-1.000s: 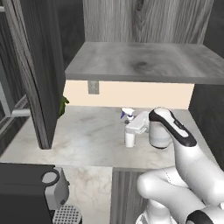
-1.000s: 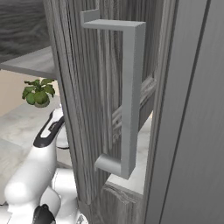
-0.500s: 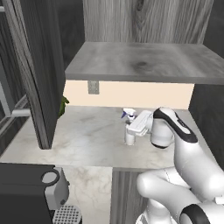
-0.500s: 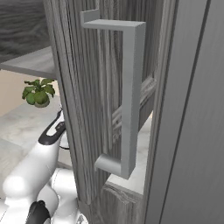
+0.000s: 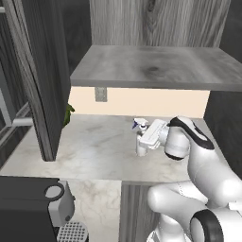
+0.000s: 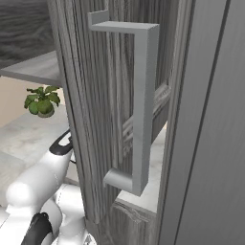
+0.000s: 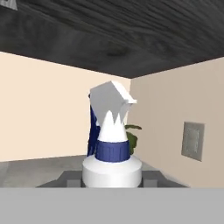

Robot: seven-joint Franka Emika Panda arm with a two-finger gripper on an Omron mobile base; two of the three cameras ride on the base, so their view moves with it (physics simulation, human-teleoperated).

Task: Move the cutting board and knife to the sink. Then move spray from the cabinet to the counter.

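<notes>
Pale marbled counter [image 5: 99, 142] under the grey cabinet [image 5: 156, 66] shelf; beige backsplash with a wall outlet [image 5: 100, 93] behind, tall dark door [image 5: 40, 71] standing open at left. A dark appliance [image 5: 33, 203] sits at the near edge.

Spray [image 5: 141, 138] — small white bottle, blue collar, white trigger head — is held upright just above the counter below the shelf. The gripper [image 5: 147, 137] is at the bottle, jaws closed around its body.

Hand view shows the bottle [image 7: 111, 144] close up, with a green plant [image 7: 131, 138] behind it. Right base view shows the same plant [image 6: 42, 100] beyond a door handle [image 6: 139, 105].
</notes>
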